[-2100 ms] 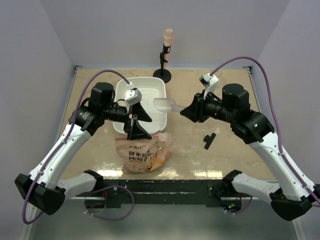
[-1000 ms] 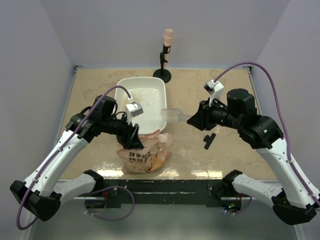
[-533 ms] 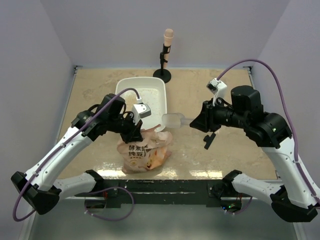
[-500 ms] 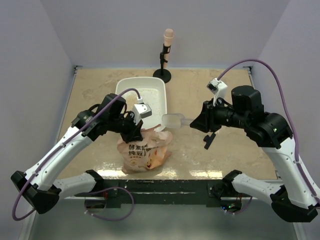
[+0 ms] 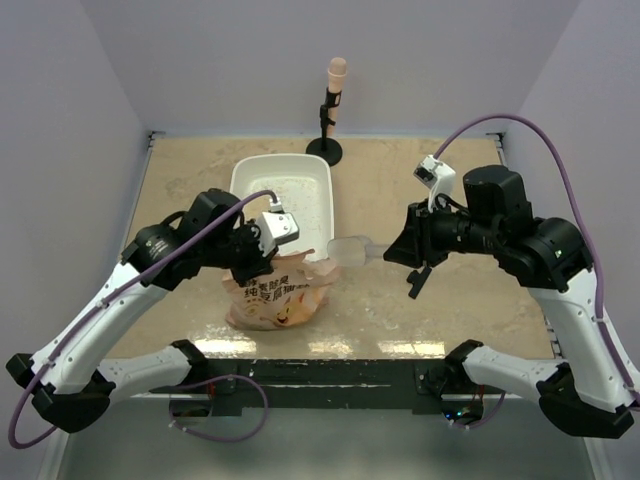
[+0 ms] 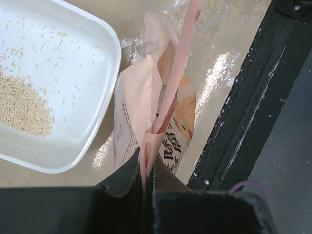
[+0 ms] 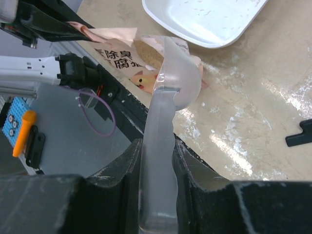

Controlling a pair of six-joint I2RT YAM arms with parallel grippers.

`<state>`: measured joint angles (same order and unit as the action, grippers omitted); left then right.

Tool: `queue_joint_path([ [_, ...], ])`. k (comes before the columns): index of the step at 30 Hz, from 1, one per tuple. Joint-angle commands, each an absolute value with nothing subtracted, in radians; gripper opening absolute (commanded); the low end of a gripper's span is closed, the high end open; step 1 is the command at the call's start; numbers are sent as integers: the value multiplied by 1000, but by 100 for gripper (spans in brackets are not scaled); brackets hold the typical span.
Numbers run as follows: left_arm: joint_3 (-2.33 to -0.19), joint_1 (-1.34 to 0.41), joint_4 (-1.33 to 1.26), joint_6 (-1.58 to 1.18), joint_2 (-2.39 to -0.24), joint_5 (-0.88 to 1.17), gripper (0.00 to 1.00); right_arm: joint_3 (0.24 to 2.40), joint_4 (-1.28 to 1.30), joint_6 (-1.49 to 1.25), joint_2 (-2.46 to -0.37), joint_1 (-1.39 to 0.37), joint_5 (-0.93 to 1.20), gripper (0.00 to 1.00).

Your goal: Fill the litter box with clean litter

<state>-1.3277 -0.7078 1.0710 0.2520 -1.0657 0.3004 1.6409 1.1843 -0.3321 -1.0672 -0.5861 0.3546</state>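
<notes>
- Left end effector: clamped tight on the top edge of the crinkly orange-pink plastic bag, near-centre of the beige tabletop, mouth pulled up.
- Right end effector: gripping the handle of the translucent plastic scoop, bowl at the bag mouth.
- White shallow rectangular plastic litter box just beyond the bag: small pile of beige-tan granular litter, floor mostly bare.
- Step, my read: refilling the scoop. Next: dip in, lift level, tip over the box.

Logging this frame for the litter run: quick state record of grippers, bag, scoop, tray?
left gripper: shut on top edge of crinkly orange-pink bag
right gripper: shut on handle of translucent plastic scoop
scoop bowl: at the bag's open mouth
white shallow plastic litter box: small pile of beige litter granules, mostly bare
</notes>
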Motion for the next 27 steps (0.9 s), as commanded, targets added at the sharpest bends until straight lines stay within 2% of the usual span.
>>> queue_joint_path([
  [1, -1384, -707, 868, 265, -953, 371, 0, 1663, 1209, -328, -1063, -581, 387, 0],
  [7, -1221, -709, 744, 218, -825, 452, 0, 1589, 1152, -339, -1063, -583, 436, 0],
  [17, -1074, -710, 661, 169, -779, 454, 0, 1548, 1126, -318, -1089, -586, 523, 0],
  [24, -1048, -710, 632, 181, -747, 456, 0, 1578, 1100, -318, -1137, -598, 506, 0],
  [27, -1066, -709, 644, 227, -767, 465, 0, 1630, 1103, -321, -1149, -598, 433, 0],
])
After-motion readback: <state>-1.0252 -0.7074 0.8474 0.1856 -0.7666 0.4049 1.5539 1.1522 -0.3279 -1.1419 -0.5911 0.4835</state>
